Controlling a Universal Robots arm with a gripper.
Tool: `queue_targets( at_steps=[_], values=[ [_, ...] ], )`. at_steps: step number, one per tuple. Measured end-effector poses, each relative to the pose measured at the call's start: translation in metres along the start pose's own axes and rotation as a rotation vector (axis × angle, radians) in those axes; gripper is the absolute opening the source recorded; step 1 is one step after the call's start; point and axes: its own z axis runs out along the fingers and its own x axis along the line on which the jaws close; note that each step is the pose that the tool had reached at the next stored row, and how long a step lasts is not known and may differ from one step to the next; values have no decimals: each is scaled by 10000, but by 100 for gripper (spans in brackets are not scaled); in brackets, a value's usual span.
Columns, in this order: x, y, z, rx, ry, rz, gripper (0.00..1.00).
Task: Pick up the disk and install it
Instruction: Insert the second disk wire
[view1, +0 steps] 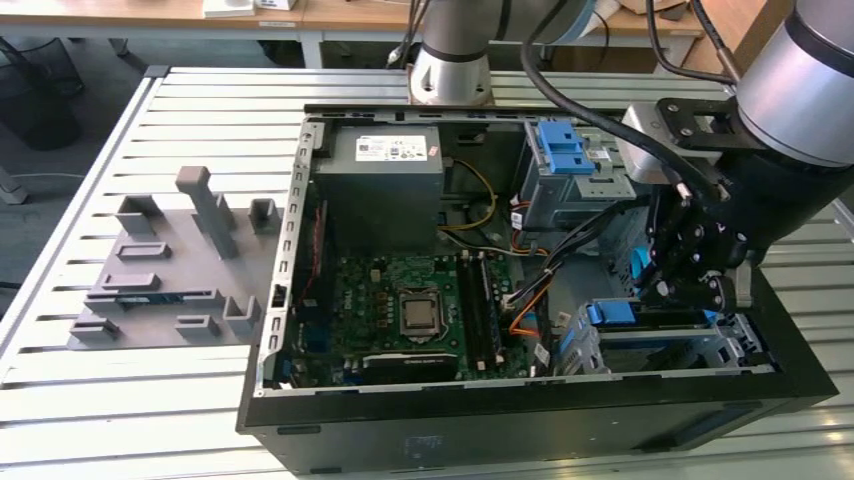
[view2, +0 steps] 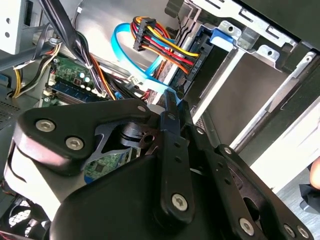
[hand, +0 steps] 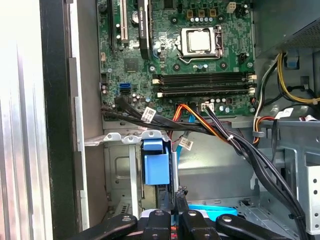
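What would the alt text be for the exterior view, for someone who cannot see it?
A robot arm's black hand reaches into the drive bay corner of an open computer case, at the exterior view's right. The case lies on a slatted metal table, its green motherboard exposed, with a grey fixture beside it.

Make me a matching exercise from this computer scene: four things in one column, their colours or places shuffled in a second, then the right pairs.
Things:
1. gripper
2. grey fixture block
3. power supply box
4. flat data cable

Descriptions:
A. light blue, curving beside a multicoloured wire bundle
B. on the slatted table outside the case, at the exterior view's left
C. black, down inside the case by the drive bay
D. grey with a white sticker, at the case's far end

Pairs: 1-C, 2-B, 3-D, 4-A
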Motion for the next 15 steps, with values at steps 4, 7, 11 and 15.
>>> queue_targets(
  at_steps=[4, 7, 11, 15],
  values=[
    [8, -7, 14, 0, 2, 0, 16],
    [8, -7, 14, 0, 3, 0, 16],
    [8, -10, 21, 0, 0, 0, 16],
    [8, -34, 35, 0, 1, 0, 16]
  ],
)
